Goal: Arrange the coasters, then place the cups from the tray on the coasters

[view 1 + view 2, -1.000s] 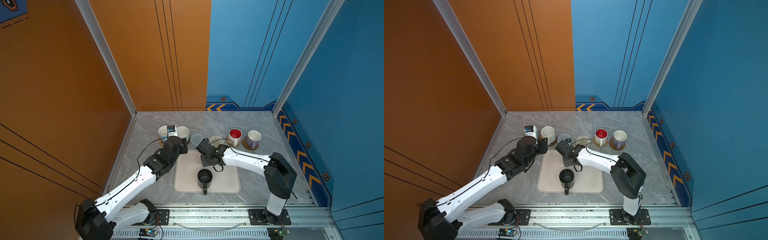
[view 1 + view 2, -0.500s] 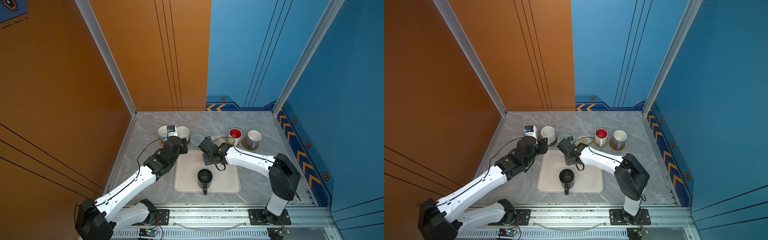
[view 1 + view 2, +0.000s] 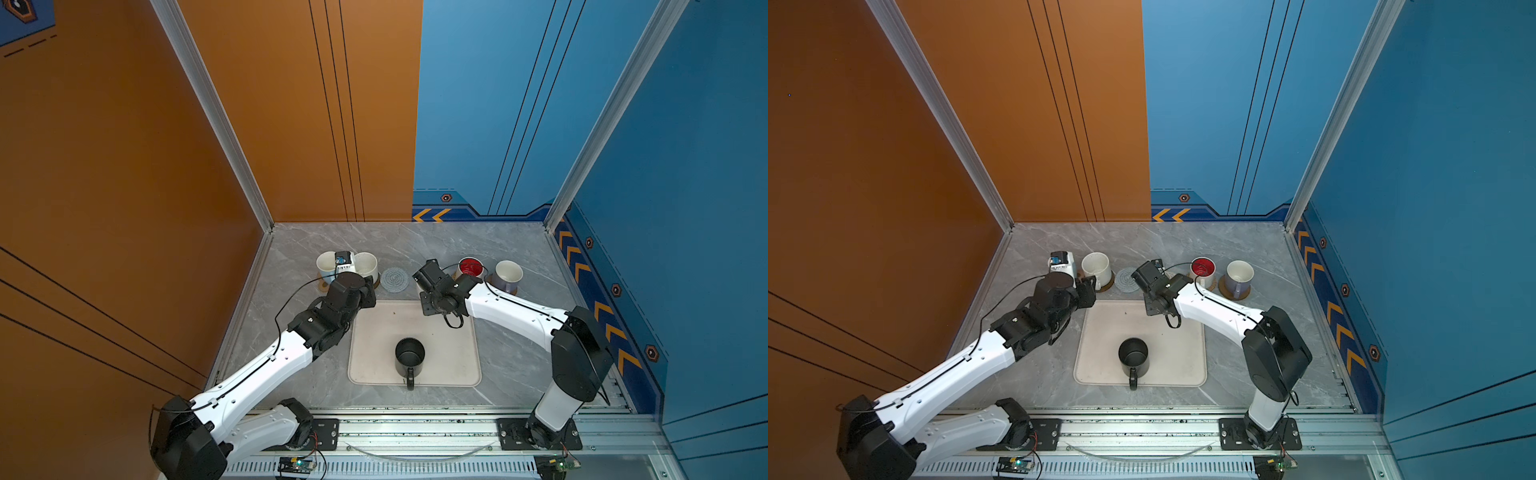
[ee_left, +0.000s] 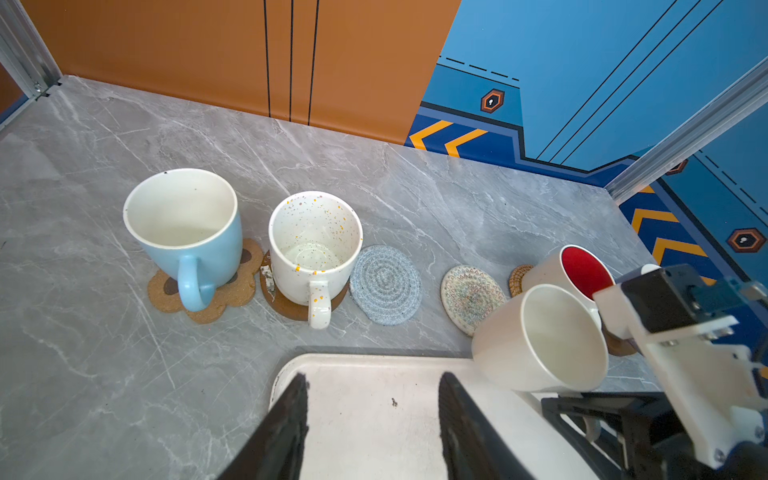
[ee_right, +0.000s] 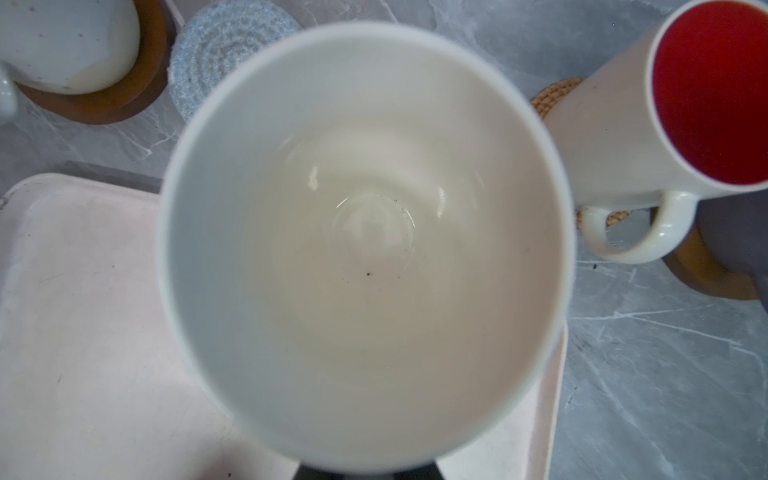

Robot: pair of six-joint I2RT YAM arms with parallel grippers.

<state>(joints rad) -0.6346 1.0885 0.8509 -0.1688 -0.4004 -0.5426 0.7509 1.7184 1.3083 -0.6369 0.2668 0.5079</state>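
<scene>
Grey marble table (image 3: 515, 361) | left pincer (image 4: 374, 378) — released, over tray (image 4: 374, 419) | right pincer (image 5: 368, 473) — grasping cream cup (image 5: 365, 249)

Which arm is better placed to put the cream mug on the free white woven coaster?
Right. The right end effector holds the cream mug close to the white woven coaster; the left end effector is open and empty over the tray.

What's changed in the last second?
The right gripper, shut on the cream mug, carried it backward from over the tray toward the white woven coaster. The left gripper, open over the tray's edge, and the black mug on the tray stayed put.
</scene>
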